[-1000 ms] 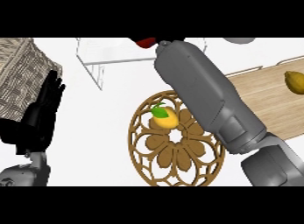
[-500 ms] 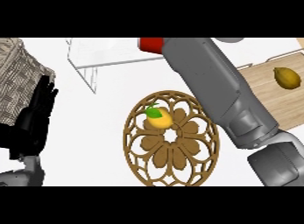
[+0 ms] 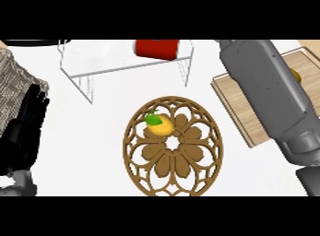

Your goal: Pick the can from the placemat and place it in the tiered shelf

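Head view, looking down on the white counter (image 3: 87,152). The red can (image 3: 157,48) lies on the upper level of the clear shelf (image 3: 108,64), near its right end — off the brown, openwork placemat (image 3: 174,159). An orange fruit with a green leaf (image 3: 159,125) sits on the placemat's upper left part. The right forearm (image 3: 275,97) reaches upward across a wooden board (image 3: 240,99); its hand is out of view. The left hand (image 3: 25,131) rests at the left edge, fingers straight and apart, beside a woven basket (image 3: 6,87).
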